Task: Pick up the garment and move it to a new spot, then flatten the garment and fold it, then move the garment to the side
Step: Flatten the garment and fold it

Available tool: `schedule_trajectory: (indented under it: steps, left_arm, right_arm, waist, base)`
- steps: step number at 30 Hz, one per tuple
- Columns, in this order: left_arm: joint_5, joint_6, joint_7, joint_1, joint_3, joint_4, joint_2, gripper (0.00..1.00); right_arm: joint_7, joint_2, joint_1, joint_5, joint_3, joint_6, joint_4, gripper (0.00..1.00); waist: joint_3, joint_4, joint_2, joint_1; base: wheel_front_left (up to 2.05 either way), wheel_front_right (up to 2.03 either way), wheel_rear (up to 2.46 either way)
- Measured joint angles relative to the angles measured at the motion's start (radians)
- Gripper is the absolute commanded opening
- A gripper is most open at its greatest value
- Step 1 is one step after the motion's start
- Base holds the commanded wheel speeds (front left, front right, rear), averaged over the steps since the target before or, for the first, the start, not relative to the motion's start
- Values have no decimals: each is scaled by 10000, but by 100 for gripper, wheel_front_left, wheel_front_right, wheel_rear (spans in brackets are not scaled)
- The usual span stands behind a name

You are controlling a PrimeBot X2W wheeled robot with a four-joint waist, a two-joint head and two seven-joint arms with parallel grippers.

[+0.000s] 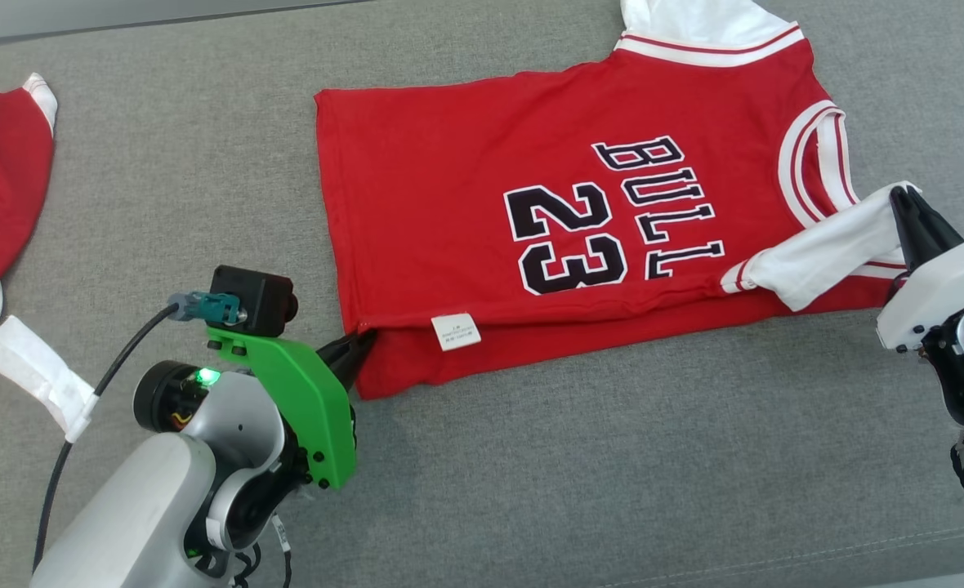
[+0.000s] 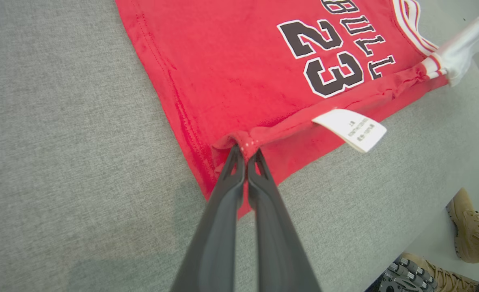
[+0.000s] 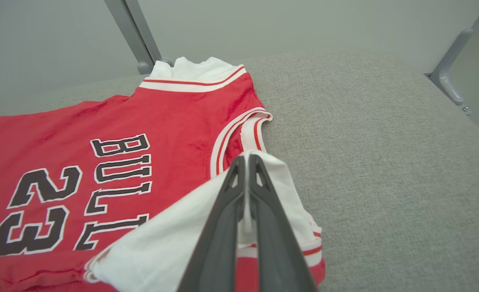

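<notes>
Left gripper (image 2: 246, 151): fingers together, clamped on the near-left hem corner of the red jersey (image 1: 466, 188). A small bunch of red cloth is pinched between the tips, and the hem edge runs taut from there to the right.

Right gripper (image 3: 247, 160): fingers together, clamped on the white sleeve (image 1: 825, 249) at the jersey's near-right end. The sleeve stretches from the fingertips back left to the near edge of the red cloth.

Jersey: lies on the grey cushion (image 1: 572, 490), right of centre, its length running left to right. Hem to the left, white-and-red collar at the far right. The "23" and "BULL" print faces up. The near edge is doubled, and a strip of a lower red layer shows beneath it.

A white label (image 2: 350, 129) sticks out from the near edge, just right of the left gripper.

A second red garment (image 1: 0, 188) lies at the far left of the cushion, well apart from the jersey.

A tan boot (image 2: 473, 231) stands on the floor past the cushion's edge.
</notes>
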Motion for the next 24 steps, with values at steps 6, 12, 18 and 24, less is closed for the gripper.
schedule_trajectory:
  steps: [6, 12, 18, 24]
  left_arm:
    - [-2, -65, -127, -66, -111, 663, -190, 100]
    - [36, 10, -905, 794, -46, 359, -109, 100]
    - [-194, 272, -1574, 1721, 67, 19, -336, 100]
    - [-249, 249, -1755, 1543, 107, 387, -669, 100]
  right_arm:
    - [-548, -123, -329, -257, 370, 0, 439, 100]
    - [-1057, -493, -140, -343, 326, 0, 153, 100]
    - [-616, -1089, 1106, -345, 245, 0, -77, 100]
    - [-40, -1415, 1393, -709, 161, 0, 403, 100]
  waist:
    - [-7, -17, 0, 0]
    - [-51, -51, 0, 0]
    - [146, 16, 0, 0]
    - [523, 51, 0, 0]
  base:
    - [0, 0, 0]
    - [0, 0, 0]
    - [0, 0, 0]
    - [0, 0, 0]
